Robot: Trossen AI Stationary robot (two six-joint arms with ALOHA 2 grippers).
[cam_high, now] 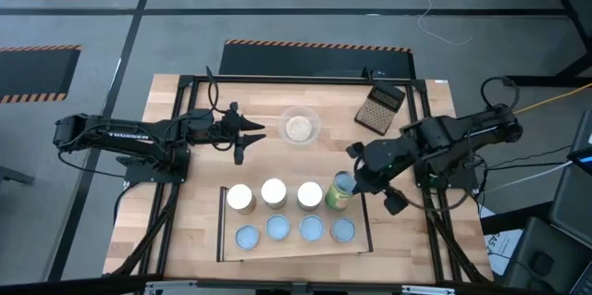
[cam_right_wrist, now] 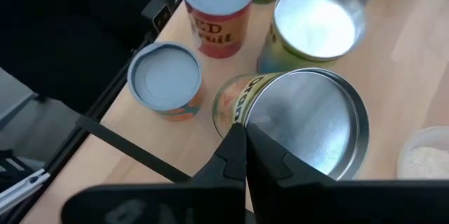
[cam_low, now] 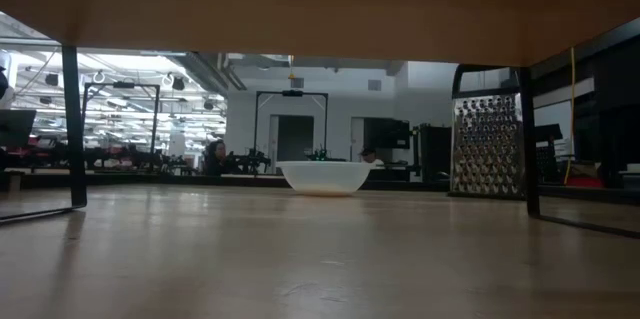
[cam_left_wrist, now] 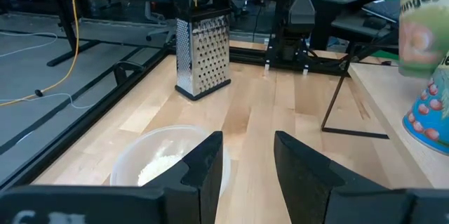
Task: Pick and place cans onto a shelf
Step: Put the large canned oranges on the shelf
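Note:
The light-wood shelf (cam_high: 363, 239) with black bars lies at the table's near middle. Four pale-blue-topped cans (cam_high: 277, 228) stand in its near row and three white-topped cans (cam_high: 273, 191) in its far row. A green-labelled can with a silvery top (cam_high: 339, 193) sits tilted at the far row's right end, with my right gripper (cam_high: 357, 180) shut at its top. It also shows in the right wrist view (cam_right_wrist: 309, 122). My left gripper (cam_high: 252, 133) is open and empty, left of the clear bowl of grains (cam_high: 300, 127). My right gripper has its two fingers (cam_right_wrist: 235, 155) close together at the silvery top's rim (cam_right_wrist: 242, 122), on the side toward the table's right. They slant down from the right. The fingers hide how the rim sits between them. The can leans, its label side (cam_right_wrist: 235, 101) showing.
A metal grater (cam_high: 380, 107) lies at the far right, and it stands tall in the low view (cam_low: 488, 144). The bowl (cam_left_wrist: 168, 157) is just ahead of my left gripper (cam_left_wrist: 245, 161). The shelf's black legs (cam_low: 70, 124) frame the low view. Bare wood lies left of the shelf.

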